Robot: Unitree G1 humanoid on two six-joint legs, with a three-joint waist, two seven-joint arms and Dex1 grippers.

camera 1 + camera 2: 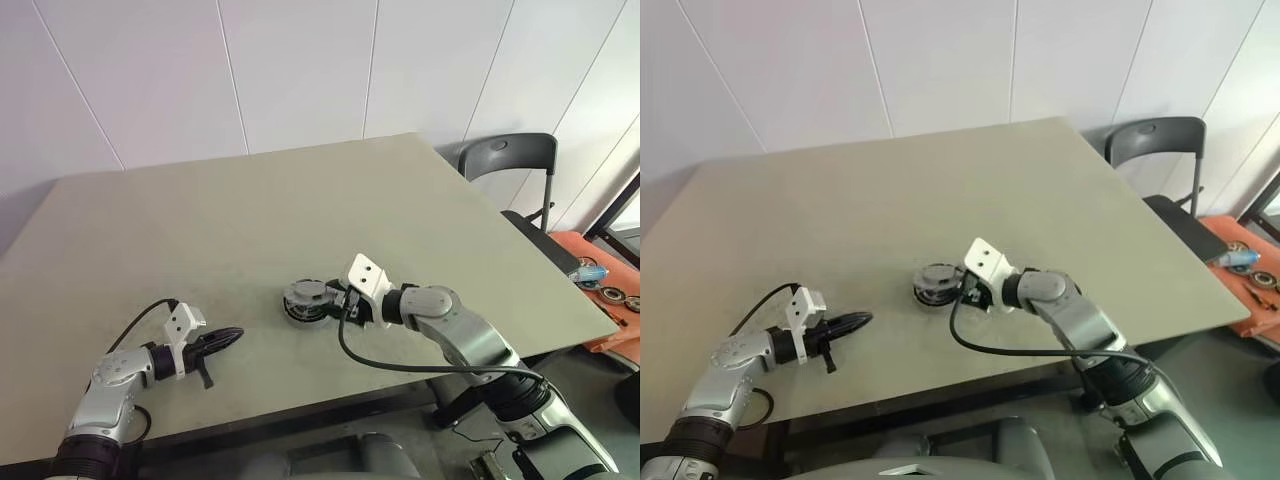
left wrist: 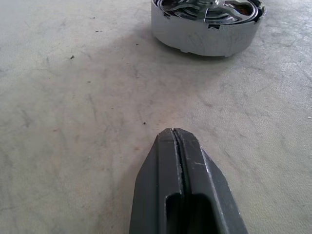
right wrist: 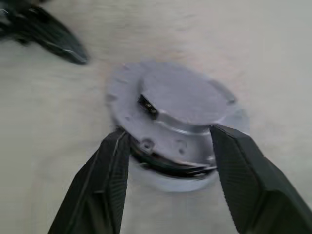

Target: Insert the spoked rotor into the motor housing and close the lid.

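Head cameras look down over the table point(image 1: 250, 220); both wrist cameras closely share the motor housing point(image 3: 170, 126).

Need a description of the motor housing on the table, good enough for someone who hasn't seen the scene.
Start at the big grey-green table and go to its near edge, between the two arms. The motor housing is the short round silver puck lying there, right at the right gripper. It is the only loose part on the tabletop; the left gripper lies apart from it.

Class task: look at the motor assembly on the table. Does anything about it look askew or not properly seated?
Yes. The grey lid sits tilted on the motor housing, with a dark gap showing under its near edge, so it is not closed flush. The right gripper has a finger on each side of it; the left gripper is shut, apart.
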